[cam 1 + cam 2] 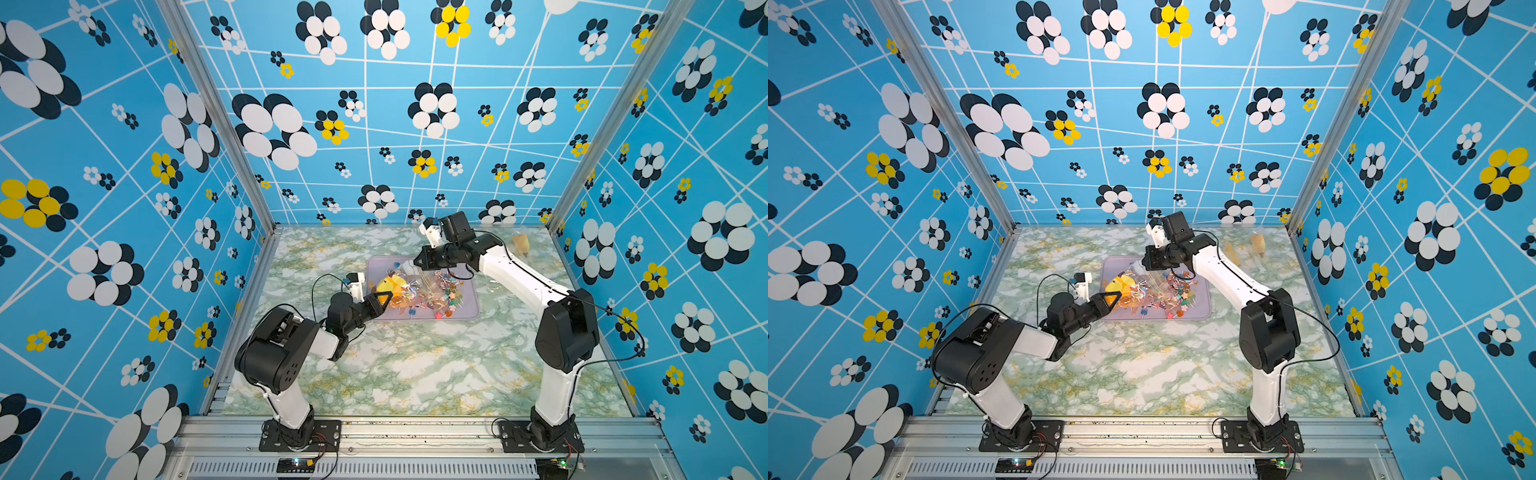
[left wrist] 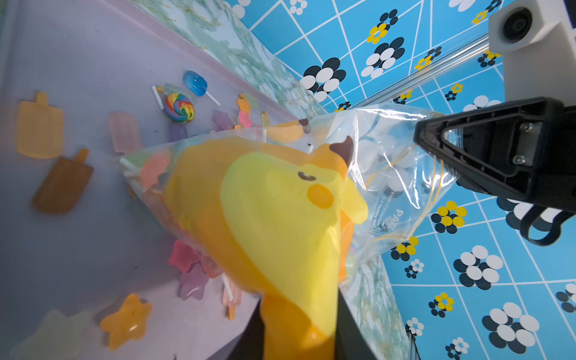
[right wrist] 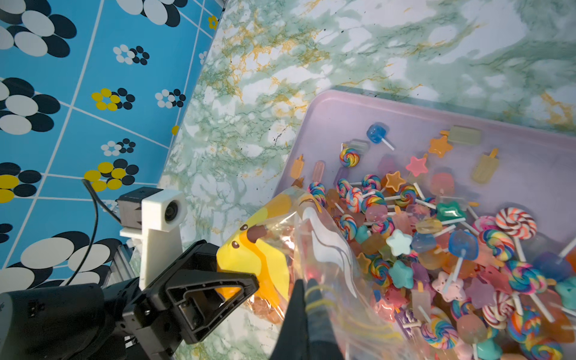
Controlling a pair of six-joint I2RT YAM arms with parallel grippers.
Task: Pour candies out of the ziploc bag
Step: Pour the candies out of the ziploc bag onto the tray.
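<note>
Ziploc bag [image 2: 389, 174] held up over the tray [image 3: 514, 140], at the tray's end nearest the left arm [image 1: 286, 399], stretched between two grips. The left jaws, nearly closed, pinch the part of the film that bears a yellow cartoon print [image 2: 280, 218], at the tray's rim. The right jaws, fully closed, pinch a clear edge of the same bag higher above the tray. Most of the candies [image 3: 436, 249] lie heaped across the tray's middle, with a few scattered singly toward its far rim. Some coloured pieces show through the film, so the bag is judged not quite empty. The tray sits on the desk [image 1: 415, 374]. Handling, as judged: the bag is thin, limp and slick and weighs very little. It folds wherever it is not pulled taut, so pockets can trap the last sweets. Which edge is the open mouth cannot be told. The soundest hold is a firm pinch on the closed bottom seam, one grip near each corner, so that the mouth hangs down inside the tray's rim. The candies look small, hard and glossy. They should slide freely but bounce and roll, so the mouth is best kept low over the tray.
</note>
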